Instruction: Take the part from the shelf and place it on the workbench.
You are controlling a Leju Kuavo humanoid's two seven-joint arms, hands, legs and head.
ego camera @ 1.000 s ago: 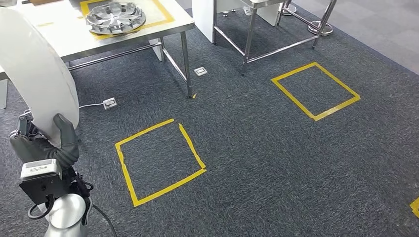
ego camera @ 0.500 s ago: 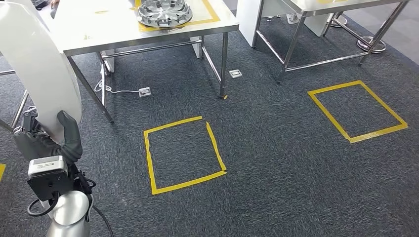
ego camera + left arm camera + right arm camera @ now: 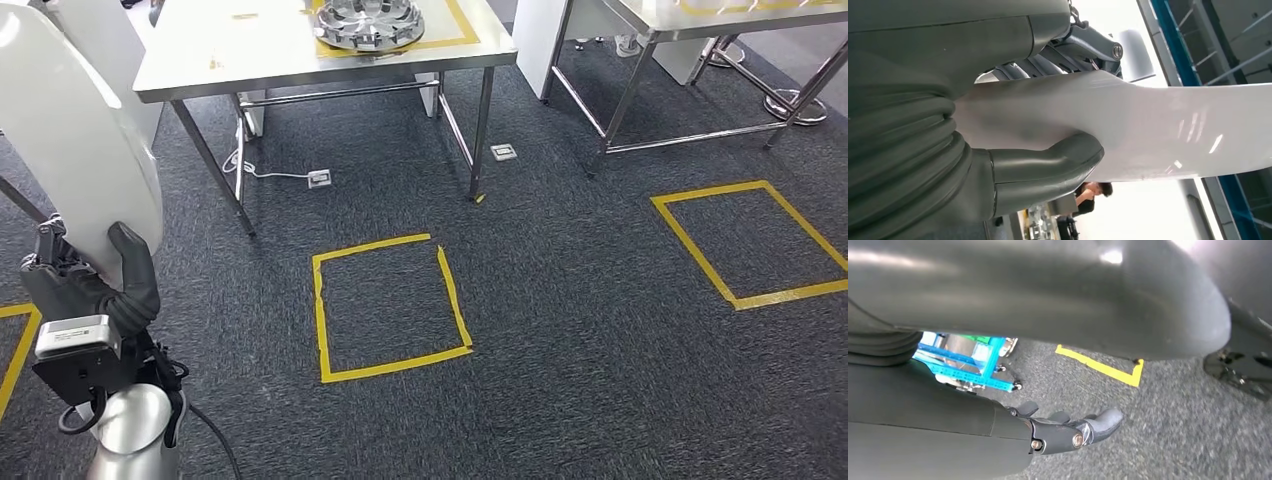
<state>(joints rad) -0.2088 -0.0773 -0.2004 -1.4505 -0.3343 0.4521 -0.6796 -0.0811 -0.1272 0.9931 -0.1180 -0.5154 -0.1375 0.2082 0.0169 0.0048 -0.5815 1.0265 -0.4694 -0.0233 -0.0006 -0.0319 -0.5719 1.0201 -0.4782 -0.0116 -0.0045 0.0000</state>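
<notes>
My left hand point(image 3: 95, 285) grips a large white curved part point(image 3: 70, 150) at the lower left of the head view, holding it upright beside my body. The left wrist view shows the thick thumb point(image 3: 1048, 165) pressed against the glossy white part point(image 3: 1173, 130). The steel workbench point(image 3: 230, 55) stands ahead at the top, with a silver wheel-like disc point(image 3: 368, 22) lying inside a yellow tape frame on it. My right hand point(image 3: 1068, 432) hangs over the carpet, its fingers held out with nothing in them.
A yellow tape square point(image 3: 320, 310) marks the carpet before the workbench, and a second one point(image 3: 700, 245) lies to the right. Another steel table point(image 3: 660, 15) stands at the top right. Floor sockets point(image 3: 320, 179) and a cable sit under the bench. A person point(image 3: 1093, 192) is nearby.
The camera has moved: the whole scene has shifted right, and more of the workbench shows. My left hand still holds the white part the same way.
</notes>
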